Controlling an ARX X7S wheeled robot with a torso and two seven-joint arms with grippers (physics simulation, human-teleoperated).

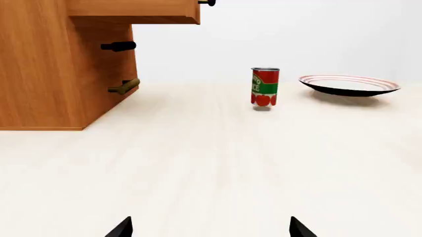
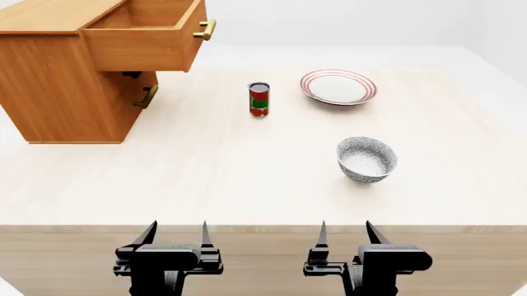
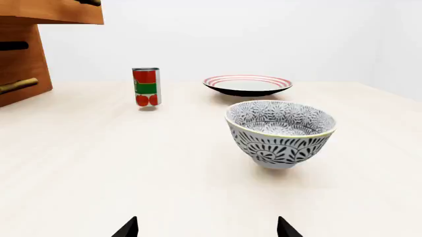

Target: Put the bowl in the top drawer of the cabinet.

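The deep blue-grey speckled bowl (image 2: 367, 159) stands upright on the pale tabletop (image 2: 206, 172), well apart from the orange-brown wooden cabinet (image 2: 58, 92), whose top drawer (image 2: 144, 40) is pulled out. Both the left gripper (image 2: 174, 231) and right gripper (image 2: 346, 231) hover at the near edge, jaws spread and empty. The right gripper should pinch the bowl's near rim squarely, keeping it level.

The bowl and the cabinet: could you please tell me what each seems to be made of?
The bowl looks like glazed ceramic: smooth rim, blue-grey printed pattern. The cabinet looks like varnished wood, with orange-brown grain and brass-like handles. As these are renders, both are guesses from looks.
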